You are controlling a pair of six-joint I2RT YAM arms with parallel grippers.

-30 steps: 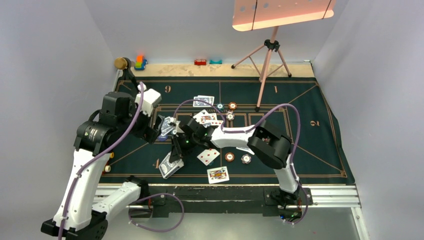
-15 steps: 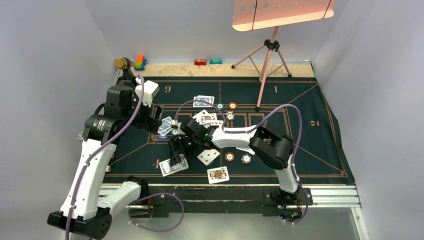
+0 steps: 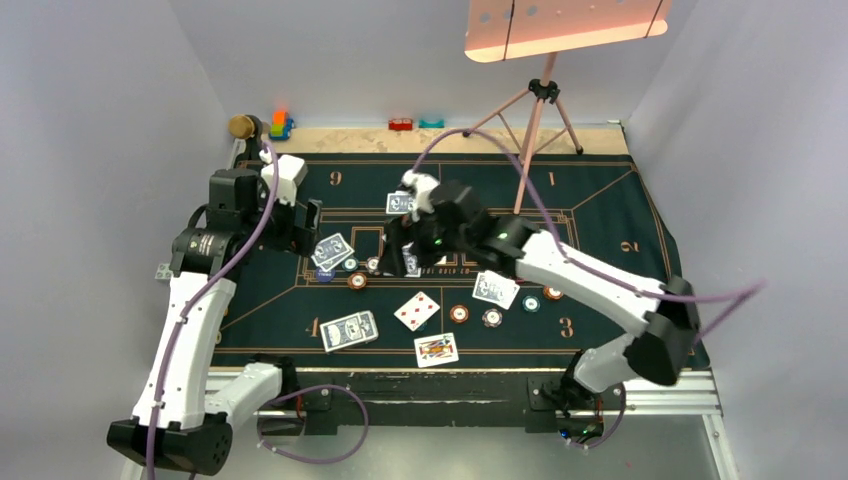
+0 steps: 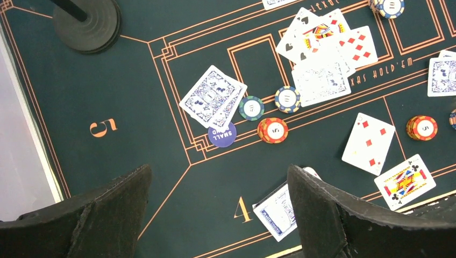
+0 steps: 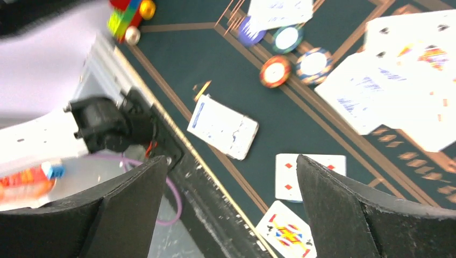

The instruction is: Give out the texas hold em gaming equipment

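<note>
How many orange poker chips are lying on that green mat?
3 in the overhead view: one orange chip near the dark-blue button, one right of the diamonds card, one beside a teal chip. The right arm may hide more.

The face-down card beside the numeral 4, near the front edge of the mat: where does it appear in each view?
Top external: the face-down card lies lower left of centre.
Left wrist: bottom centre, partly hidden.
Right wrist: near the centre, slightly blurred.
Shared landmark: the face-up court card, at lower right in the left wrist view and at the bottom in the right wrist view.
</note>
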